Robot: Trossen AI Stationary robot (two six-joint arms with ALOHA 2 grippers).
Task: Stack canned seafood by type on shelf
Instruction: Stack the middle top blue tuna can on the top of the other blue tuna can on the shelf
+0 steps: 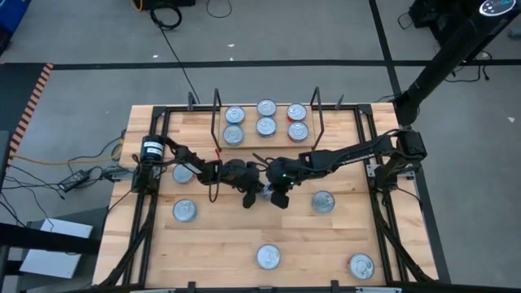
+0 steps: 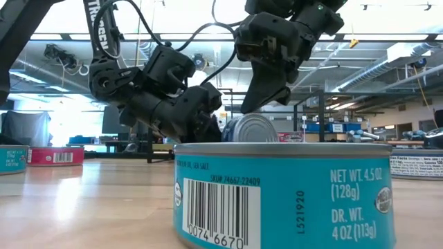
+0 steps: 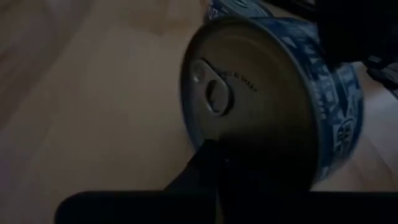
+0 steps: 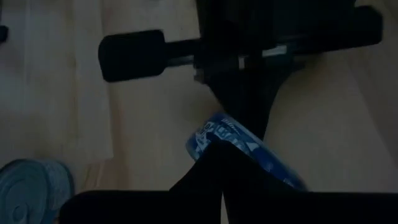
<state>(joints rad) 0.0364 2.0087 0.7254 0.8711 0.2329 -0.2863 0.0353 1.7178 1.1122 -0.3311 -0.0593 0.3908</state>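
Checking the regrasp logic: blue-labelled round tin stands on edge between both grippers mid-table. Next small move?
Probably open the right gripper and close it across the blue-labelled round tin: both grippers are shut, and the left gripper seems only to prop the tin, silver lid facing sideways.

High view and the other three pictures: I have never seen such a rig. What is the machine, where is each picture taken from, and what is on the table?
It is a robot with two dark arms, each ending in a two-finger gripper. The high view looks straight down, the low view looks level across the tabletop, and each wrist view rides on one arm. Six tins sit on the shelf. Five loose tins lie flat on the table. The left gripper and right gripper meet mid-table, both shut, with a blue tin tipped on its edge between them. Whether either pinches it is unclear.
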